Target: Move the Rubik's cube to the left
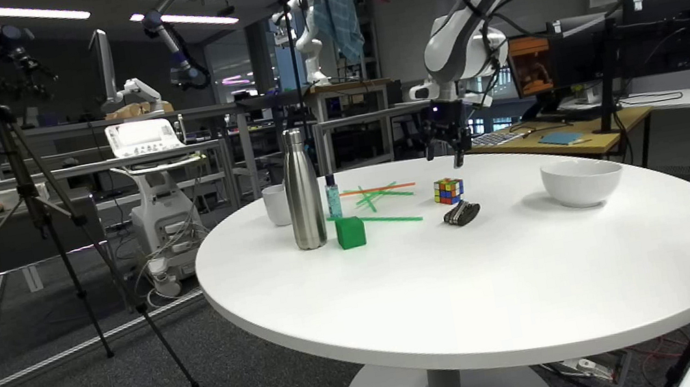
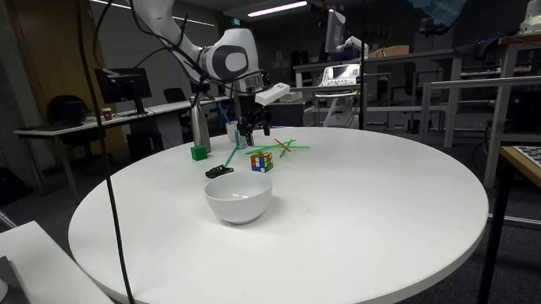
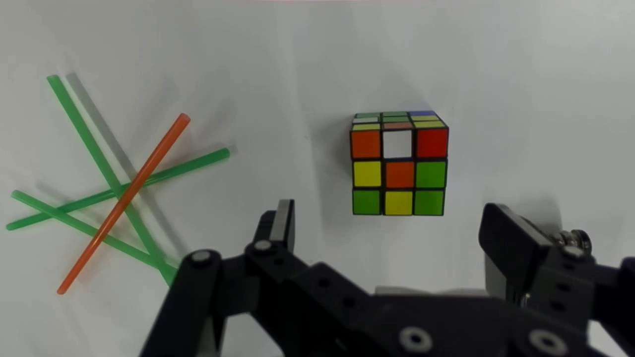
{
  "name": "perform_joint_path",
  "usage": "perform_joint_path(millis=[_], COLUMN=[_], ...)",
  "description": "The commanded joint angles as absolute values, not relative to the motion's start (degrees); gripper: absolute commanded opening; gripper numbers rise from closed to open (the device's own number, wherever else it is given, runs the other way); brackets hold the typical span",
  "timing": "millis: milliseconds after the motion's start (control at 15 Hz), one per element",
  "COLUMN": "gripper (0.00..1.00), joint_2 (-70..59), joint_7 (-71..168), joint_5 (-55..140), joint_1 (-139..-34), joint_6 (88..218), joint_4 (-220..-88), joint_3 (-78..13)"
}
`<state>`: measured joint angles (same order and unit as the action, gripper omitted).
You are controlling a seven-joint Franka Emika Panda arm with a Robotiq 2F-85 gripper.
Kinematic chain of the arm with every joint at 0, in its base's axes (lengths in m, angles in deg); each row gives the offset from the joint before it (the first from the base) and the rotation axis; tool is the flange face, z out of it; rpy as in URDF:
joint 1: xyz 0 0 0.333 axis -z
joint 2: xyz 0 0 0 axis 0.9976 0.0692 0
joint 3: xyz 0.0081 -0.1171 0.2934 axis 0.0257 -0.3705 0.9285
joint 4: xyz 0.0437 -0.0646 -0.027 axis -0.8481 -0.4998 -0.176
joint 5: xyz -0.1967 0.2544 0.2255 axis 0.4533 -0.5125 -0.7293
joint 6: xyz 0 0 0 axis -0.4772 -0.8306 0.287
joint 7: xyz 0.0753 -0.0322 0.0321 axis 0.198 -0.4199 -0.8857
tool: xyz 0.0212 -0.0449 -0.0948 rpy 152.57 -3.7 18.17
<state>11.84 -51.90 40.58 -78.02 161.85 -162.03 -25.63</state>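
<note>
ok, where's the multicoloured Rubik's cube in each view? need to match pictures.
In an exterior view: Rubik's cube, right of centre, near mid-height.
In an exterior view: Rubik's cube, almost dead centre.
Wrist view: Rubik's cube, right of centre, near mid-height.
Shared landmark: thin orange straw crossing green straws, in all three.

Bare tabletop leaves passage between the Rubik's cube and straws (a low, crossed obstacle).
</note>
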Motion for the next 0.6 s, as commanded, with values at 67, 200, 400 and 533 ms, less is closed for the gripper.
perform_joint_path(millis=[67, 200, 400, 533], gripper=[1.0, 1.0, 1.0, 1.0], joint_2=[14.3, 14.8, 15.5, 15.8], joint_7=[-55.3, -55.8, -55.8, -55.6], joint_5=[40.7, 40.6, 40.7, 40.8], joint_1=[-75.6, -75.3, -75.3, -75.5], joint_6=[159.1, 158.9, 158.6, 158.5], joint_4=[-158.4, -158.1, -157.6, -157.4], joint_3=[-24.1, -24.0, -24.0, -24.1])
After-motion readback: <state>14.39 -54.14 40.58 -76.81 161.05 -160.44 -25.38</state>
